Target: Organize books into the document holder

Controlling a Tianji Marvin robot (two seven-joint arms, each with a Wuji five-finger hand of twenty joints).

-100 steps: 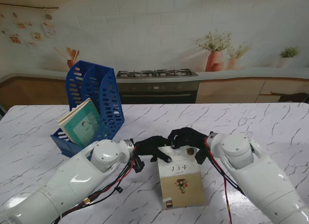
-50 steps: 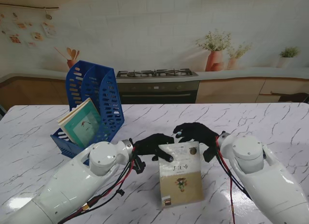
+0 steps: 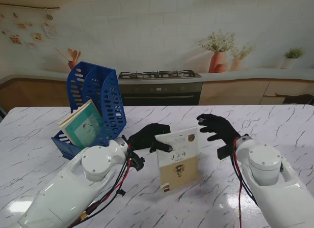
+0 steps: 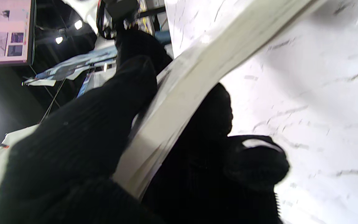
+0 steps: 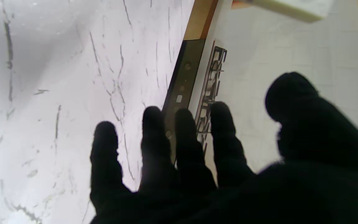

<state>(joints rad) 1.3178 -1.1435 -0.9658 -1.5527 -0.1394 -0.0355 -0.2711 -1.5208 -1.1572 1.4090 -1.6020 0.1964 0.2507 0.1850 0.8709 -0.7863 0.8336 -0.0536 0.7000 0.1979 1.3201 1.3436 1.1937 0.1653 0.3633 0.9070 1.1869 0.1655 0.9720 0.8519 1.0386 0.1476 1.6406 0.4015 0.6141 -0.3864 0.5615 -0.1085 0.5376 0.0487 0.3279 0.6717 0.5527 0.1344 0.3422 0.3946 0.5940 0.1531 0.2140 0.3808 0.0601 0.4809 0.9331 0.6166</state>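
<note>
Since the earlier frame, book's far edge raised off the white marble-veined tabletop [image 3: 255, 120]; right hand withdrawn. Blue perforated plastic document holder [image 3: 95, 90] far left, a green-covered book [image 3: 83, 126] leaning inside. Left robot hand [image 3: 149, 137] pinches the cream-and-tan paperback book [image 3: 179, 161] at its upper left corner, thumb over, fingers [image 4: 210, 112] under. Thin, light, likely flexes; better to hold it near the spine. Right robot hand [image 3: 218, 127] spread, holding nothing.
</note>
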